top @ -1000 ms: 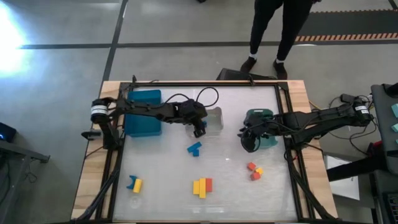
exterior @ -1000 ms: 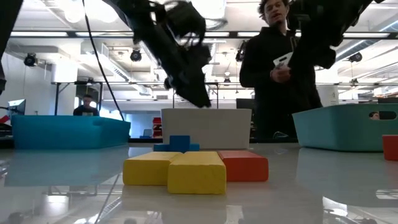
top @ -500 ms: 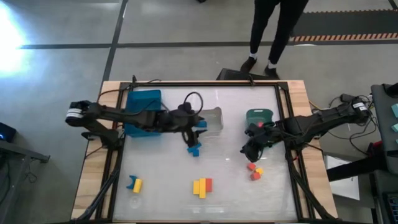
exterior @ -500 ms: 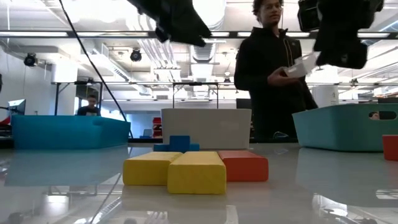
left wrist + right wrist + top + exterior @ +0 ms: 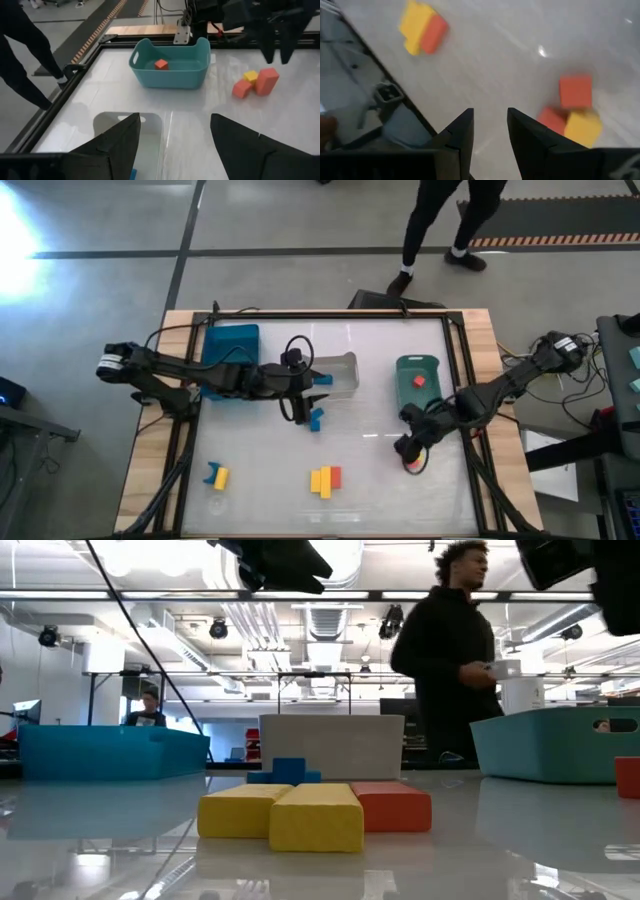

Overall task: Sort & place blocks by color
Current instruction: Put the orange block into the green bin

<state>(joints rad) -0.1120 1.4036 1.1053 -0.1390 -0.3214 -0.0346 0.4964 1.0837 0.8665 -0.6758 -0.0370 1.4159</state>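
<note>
My left gripper (image 5: 299, 410) hovers open and empty just left of two blue blocks (image 5: 315, 420), near the clear bin (image 5: 338, 373). My right gripper (image 5: 411, 450) is open and empty, low over a small cluster of red and yellow blocks (image 5: 412, 466); its wrist view shows a red cube (image 5: 575, 91) beside a red and a yellow block (image 5: 571, 126). One red block (image 5: 160, 64) lies in the green bin (image 5: 417, 378). A yellow-and-red group (image 5: 325, 479) and a blue-and-yellow pair (image 5: 216, 476) lie near the table's near edge.
The blue bin (image 5: 230, 361) stands at the far left, the clear bin in the middle and the green bin on the right. A person (image 5: 450, 660) walks behind the far edge. Bare table lies between the block groups.
My left gripper rose near the clear bin and stopped beside the blue blocks. My right gripper moved from the green bin toward the near edge, over the red and yellow cluster. The person walked toward the right.
</note>
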